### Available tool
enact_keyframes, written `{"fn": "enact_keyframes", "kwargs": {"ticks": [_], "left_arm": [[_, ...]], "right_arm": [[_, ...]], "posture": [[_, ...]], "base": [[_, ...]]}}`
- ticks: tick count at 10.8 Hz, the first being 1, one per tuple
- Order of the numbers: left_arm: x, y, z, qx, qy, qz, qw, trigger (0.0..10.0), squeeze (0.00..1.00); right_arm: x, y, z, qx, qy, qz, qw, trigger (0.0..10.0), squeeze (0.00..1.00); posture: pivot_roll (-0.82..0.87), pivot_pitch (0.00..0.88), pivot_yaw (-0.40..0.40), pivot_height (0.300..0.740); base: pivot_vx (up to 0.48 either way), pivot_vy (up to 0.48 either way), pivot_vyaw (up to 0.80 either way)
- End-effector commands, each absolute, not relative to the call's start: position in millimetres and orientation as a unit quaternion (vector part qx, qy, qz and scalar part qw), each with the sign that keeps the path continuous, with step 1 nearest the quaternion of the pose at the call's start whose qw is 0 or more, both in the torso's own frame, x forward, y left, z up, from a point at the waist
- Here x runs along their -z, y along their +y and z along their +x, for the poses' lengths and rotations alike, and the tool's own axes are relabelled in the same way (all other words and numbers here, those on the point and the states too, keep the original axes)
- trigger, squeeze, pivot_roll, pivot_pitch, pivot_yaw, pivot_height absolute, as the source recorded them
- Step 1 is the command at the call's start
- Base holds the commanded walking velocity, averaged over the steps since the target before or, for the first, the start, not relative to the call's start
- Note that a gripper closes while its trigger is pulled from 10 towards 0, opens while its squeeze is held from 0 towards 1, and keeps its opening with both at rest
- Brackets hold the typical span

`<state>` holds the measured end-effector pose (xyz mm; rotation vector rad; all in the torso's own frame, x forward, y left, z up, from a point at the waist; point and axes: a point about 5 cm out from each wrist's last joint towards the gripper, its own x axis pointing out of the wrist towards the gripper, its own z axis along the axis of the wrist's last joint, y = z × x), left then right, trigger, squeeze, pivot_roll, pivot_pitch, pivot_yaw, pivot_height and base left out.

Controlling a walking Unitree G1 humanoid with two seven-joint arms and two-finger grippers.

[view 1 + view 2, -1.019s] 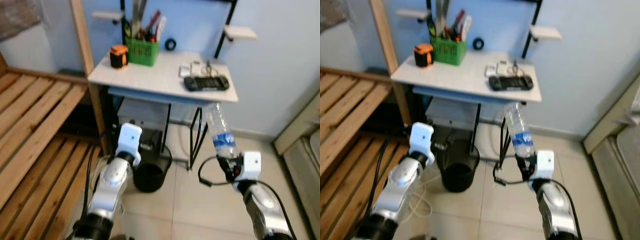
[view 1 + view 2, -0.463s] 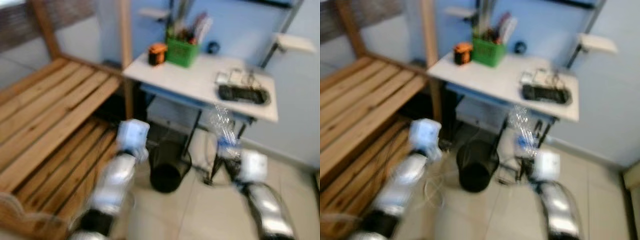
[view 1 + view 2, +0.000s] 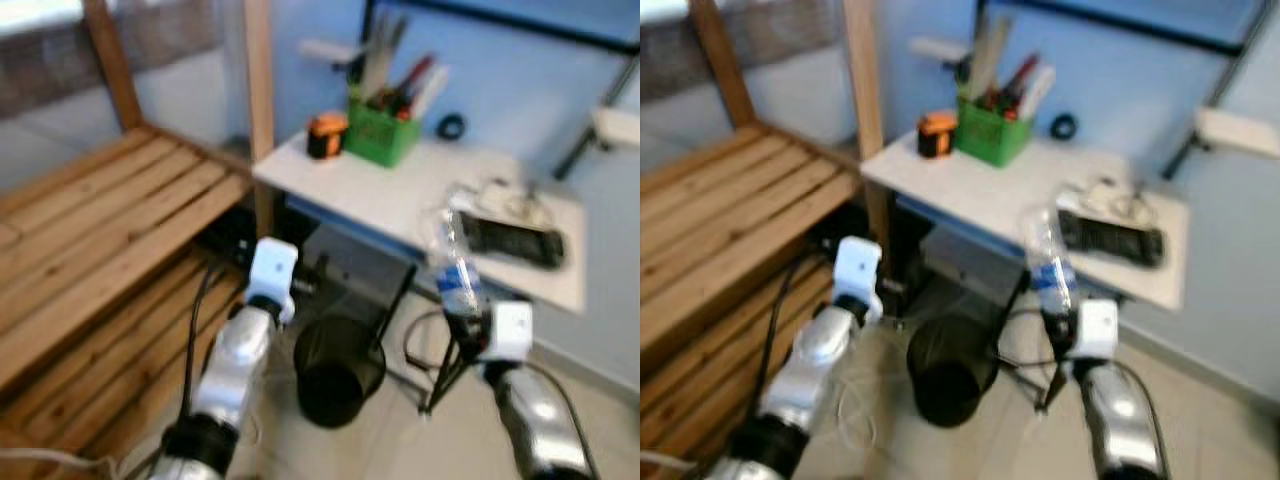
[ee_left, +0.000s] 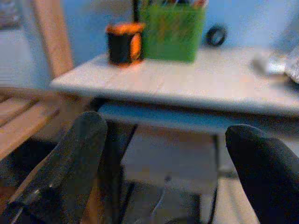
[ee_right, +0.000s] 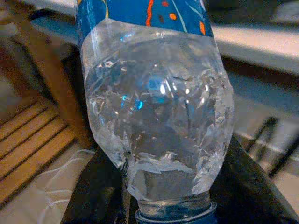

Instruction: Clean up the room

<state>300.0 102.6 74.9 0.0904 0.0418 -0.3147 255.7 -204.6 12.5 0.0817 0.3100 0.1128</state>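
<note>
Bottle (image 3: 455, 268), one, clamped in right gripper (image 3: 462, 322); left gripper (image 4: 163, 154) spread; one bin (image 3: 337, 370).

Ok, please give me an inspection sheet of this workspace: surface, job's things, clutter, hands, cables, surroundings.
Surface: white rectangular table, partly loaded.
Job's things: clear plastic bottle with blue label, held cap-down; round black bin on the tiled floor under the table.
Clutter: green basket of tools, orange-black tape measure, black game controller, small black ring.
Hands: right hand shut on the bottle near its neck; left hand open, holding nothing, facing the table edge.
Cables: white cord on the floor by the bin.
Surroundings: wooden slatted frame on the robot's left, blue wall behind.
</note>
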Motion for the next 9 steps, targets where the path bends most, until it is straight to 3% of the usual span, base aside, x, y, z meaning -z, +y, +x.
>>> {"fn": "enact_keyframes", "kwargs": {"ticks": [1,3,5,9], "left_arm": [[-77,99,301,0.161,0.018,0.044,0.986,10.0,0.0],[-76,95,300,0.169,0.019,0.044,0.985,10.0,0.0],[-76,89,298,0.183,0.02,0.05,0.982,10.0,0.0],[-77,87,289,0.188,0.015,0.059,0.98,10.0,0.0]], "right_arm": [[-18,-211,257,-0.049,0.139,0.037,0.988,10.0,0.0],[-18,-207,256,-0.08,0.141,0.034,0.986,10.0,0.0],[-10,-213,264,-0.057,0.168,0.021,0.984,10.0,0.0],[-9,-189,282,-0.13,0.192,0.055,0.971,10.0,0.0]], "posture": [[-0.01,0.0,-0.053,0.74],[0.0,0.0,-0.054,0.74],[0.02,0.0,-0.053,0.74],[0.08,0.0,-0.074,0.74]], "base": [[0.0,0.0,0.0],[0.0,0.0,0.0],[0.0,0.0,0.0],[0.0,0.0,0.0]]}}
